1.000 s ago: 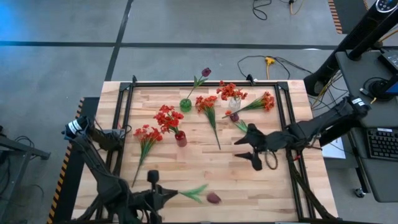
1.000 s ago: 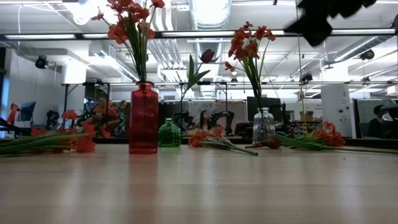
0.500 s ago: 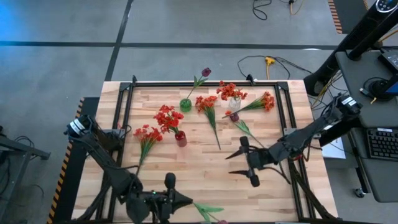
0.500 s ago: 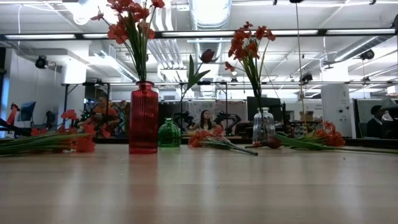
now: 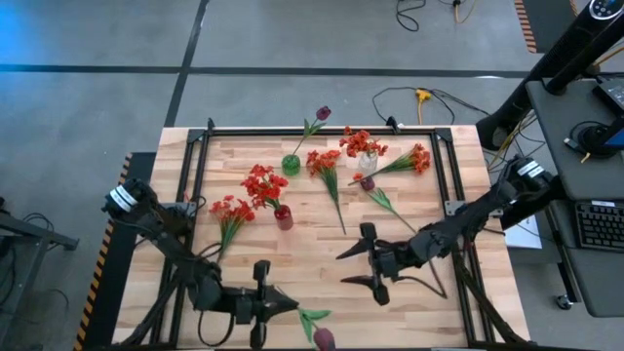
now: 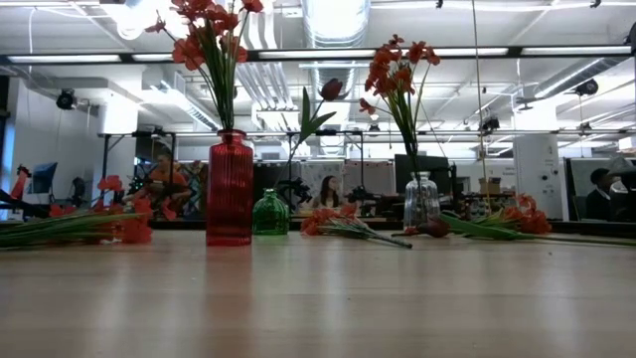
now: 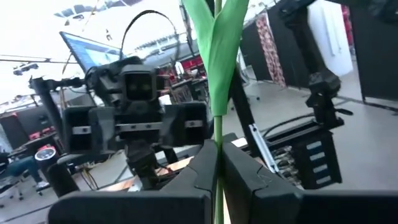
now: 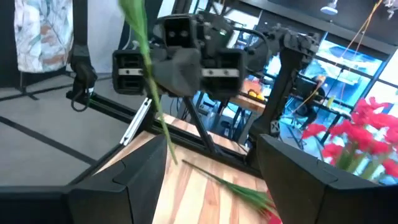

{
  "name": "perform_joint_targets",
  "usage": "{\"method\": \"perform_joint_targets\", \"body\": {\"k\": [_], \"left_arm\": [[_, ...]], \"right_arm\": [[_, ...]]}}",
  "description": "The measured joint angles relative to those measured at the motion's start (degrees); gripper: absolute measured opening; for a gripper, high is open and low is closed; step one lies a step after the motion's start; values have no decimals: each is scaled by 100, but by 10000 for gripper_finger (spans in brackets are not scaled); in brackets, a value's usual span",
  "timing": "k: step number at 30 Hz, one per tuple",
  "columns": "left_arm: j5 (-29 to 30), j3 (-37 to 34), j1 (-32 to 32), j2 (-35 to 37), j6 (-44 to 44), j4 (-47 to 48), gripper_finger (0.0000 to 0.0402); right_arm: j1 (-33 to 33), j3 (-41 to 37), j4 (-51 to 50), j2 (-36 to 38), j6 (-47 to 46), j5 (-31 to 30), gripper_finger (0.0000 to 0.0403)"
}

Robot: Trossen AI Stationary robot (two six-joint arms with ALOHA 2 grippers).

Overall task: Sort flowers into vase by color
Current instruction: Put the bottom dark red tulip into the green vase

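My left gripper (image 5: 291,306) is near the table's near edge, shut on a purple-bud flower (image 5: 318,330) whose leaves (image 7: 217,50) fan out past the fingers. My right gripper (image 5: 349,267) is open, facing the left one from the right, a short way off; it touches nothing. A red vase (image 5: 284,216) holds red blooms, a green vase (image 5: 291,164) a purple tulip (image 5: 323,113), a clear vase (image 5: 368,159) orange-red blooms. Lying flat on the table are a red stem (image 5: 232,210), two orange-red stems (image 5: 327,168) (image 5: 414,159) and a purple bud (image 5: 367,182). My left gripper pinches the flower's thin green stem (image 7: 217,163) between its two fingers, just below the leaves. The fingers are level, pointing toward the table's right, and lie across the stem. The flower is lifted clear of the table, tilted, its bud (image 5: 323,338) out toward the near edge.
The vases and loose flowers fill the far half of the table. A black frame (image 5: 200,156) runs along the table's left, far and right sides. Bare wood (image 5: 322,255) lies between the vases and the two grippers. People sit in the room beyond (image 6: 323,191).
My left gripper has moved toward the table's right along the near edge with the flower, and the flower has swung round so its bud points at the near edge. My right gripper has travelled toward the table's left and near edge, closing in on the left gripper, still open.
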State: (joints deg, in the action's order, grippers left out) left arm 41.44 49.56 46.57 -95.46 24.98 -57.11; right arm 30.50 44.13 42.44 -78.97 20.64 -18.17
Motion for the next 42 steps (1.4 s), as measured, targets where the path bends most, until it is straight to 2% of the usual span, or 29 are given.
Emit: {"method": "perform_joint_targets", "body": {"k": [8, 14, 21, 27, 35, 42], "left_arm": [[68, -289, -68, 0, -27, -136, 0], [762, -319, -96, 0, -86, -129, 0], [766, -323, -132, 0, -104, -123, 0], [770, -371, -132, 0, -134, -117, 0], [1217, -373, -176, 0, -191, -123, 0], [1221, -354, -206, 0, -198, -125, 0]], "right_arm": [[-15, 909, -122, -634, 44, 0, 242], [-43, 1680, -905, -1039, -30, 9, 242], [-108, 2405, -1586, -1454, 43, 11, 242], [-108, 2526, -1612, -1498, 144, 54, 237], [-124, 2610, -1553, -1485, 169, 325, 194], [-180, 2611, -1558, -1485, 192, 321, 132]]}}
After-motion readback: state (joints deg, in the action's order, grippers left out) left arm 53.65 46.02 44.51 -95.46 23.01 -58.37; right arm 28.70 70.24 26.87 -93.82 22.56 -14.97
